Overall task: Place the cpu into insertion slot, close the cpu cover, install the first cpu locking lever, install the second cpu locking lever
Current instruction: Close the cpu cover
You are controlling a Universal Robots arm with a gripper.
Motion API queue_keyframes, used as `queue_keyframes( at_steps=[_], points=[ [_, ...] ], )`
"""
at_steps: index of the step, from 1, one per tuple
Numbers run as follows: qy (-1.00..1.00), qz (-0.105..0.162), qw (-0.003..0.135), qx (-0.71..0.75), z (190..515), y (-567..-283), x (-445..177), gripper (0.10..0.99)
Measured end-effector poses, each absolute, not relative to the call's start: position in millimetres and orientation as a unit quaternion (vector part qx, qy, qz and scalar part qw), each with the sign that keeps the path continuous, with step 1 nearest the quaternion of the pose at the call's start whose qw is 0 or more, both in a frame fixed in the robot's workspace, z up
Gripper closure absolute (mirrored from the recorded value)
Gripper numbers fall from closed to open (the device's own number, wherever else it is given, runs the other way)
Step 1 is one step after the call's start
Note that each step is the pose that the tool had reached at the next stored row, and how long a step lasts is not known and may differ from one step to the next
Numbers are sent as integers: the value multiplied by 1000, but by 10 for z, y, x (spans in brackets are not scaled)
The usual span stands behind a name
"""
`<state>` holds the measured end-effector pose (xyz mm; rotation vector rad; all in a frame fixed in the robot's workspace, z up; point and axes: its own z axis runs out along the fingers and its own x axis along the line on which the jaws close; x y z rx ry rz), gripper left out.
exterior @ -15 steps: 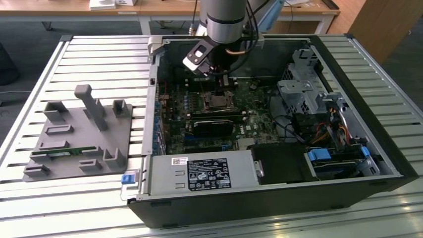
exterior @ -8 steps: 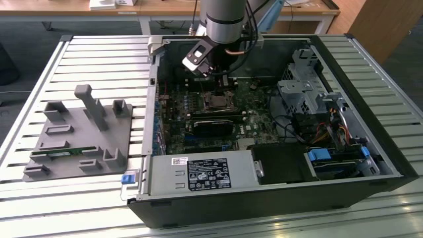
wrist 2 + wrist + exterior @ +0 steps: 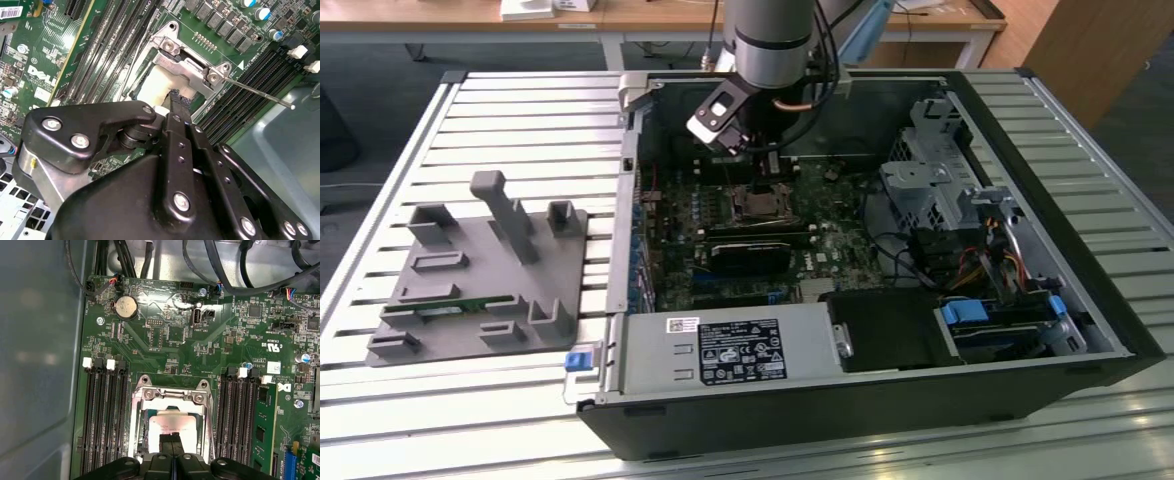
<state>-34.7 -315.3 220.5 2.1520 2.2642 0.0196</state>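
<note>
The pincer hides part of the cpu, perhaps its edge.

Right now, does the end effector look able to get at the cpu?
Likely yes. The end effector is right over the cpu, close to its pale face, with no cable or part between them in the first wrist view.

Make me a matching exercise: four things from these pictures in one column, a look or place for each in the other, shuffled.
1. cpu
2. coin battery
3. locking lever
4. grey fixture block

A. thin straight metal rod
B. outside the computer case, on the slatted table
C. round silver disc on the green board
D. pale square inside the cpu cover

Pairs: 1-D, 2-C, 3-A, 4-B.
</note>
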Motion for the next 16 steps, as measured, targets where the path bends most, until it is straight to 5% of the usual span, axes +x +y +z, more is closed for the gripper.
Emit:
queue_keyframes(
  at_steps=[16],
  points=[
    [725, 6, 9, 689, 2120, -3153, -468, 980]
  ],
)
